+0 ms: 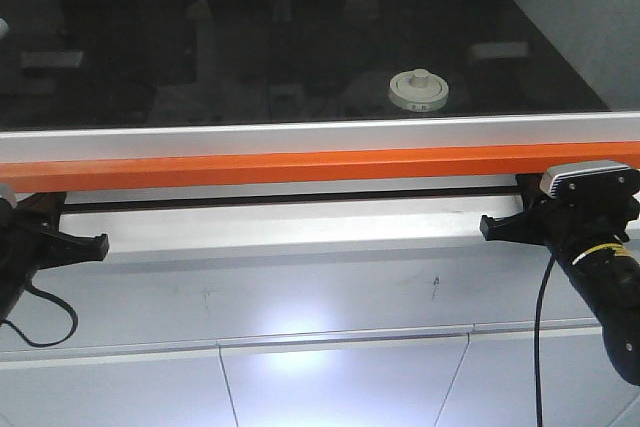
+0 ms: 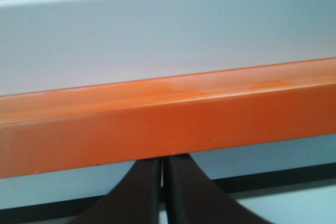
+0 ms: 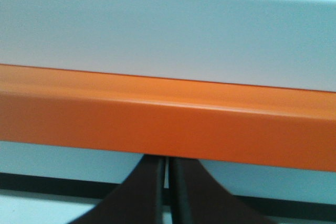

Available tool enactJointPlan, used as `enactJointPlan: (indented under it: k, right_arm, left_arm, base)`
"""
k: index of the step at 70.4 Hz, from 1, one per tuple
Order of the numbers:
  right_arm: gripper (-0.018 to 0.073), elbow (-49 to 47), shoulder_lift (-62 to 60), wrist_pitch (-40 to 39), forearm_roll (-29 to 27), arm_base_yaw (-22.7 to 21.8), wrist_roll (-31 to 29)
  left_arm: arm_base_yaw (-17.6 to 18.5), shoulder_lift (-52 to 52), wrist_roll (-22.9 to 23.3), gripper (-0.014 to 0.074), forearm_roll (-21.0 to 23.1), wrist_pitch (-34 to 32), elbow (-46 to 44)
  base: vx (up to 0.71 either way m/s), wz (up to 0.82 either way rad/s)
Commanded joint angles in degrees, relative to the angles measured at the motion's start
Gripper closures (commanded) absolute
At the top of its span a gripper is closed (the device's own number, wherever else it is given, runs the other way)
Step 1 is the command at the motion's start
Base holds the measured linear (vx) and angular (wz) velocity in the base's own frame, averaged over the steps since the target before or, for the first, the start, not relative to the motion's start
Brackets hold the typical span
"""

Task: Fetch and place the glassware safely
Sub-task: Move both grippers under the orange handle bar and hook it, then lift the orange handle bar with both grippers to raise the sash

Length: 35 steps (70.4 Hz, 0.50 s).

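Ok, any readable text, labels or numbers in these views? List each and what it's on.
No text is legible in any view.
jar lid: small dark marks near its front edge, too small to read.
orange bar: no print visible in the front or the wrist views.
white panel: only a few faint scuff marks, no lettering.
dark surface: reflections only, nothing readable.

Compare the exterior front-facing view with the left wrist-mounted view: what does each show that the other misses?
Only the exterior view: the lidded glass jar standing on the dark surface, and the right gripper. Only the left wrist view: the left gripper up close, its fingers nearly touching with nothing between them. Both: the orange bar and the pale rail above it.
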<state>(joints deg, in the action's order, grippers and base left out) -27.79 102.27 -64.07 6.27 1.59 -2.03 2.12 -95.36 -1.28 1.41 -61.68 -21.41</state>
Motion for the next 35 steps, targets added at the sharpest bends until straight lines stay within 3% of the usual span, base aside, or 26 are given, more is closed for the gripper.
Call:
enactJointPlan:
  k: [1, 35]
  right_arm:
    - [0.056, -1.7, -2.2, -7.1, 0.4, -0.1, -0.2]
    - [0.056, -1.7, -6.5, -7.1, 0.4, -0.1, -0.2]
  left_arm:
    - [-0.1, 1.8, 0.4, 0.0603, -0.2, -9.2, -2.0]
    - [-0.1, 9.5, 0.3, 0.0603, -0.3, -2.8, -7.1]
  base:
    - [0.0, 0.0]
    - [0.0, 0.0]
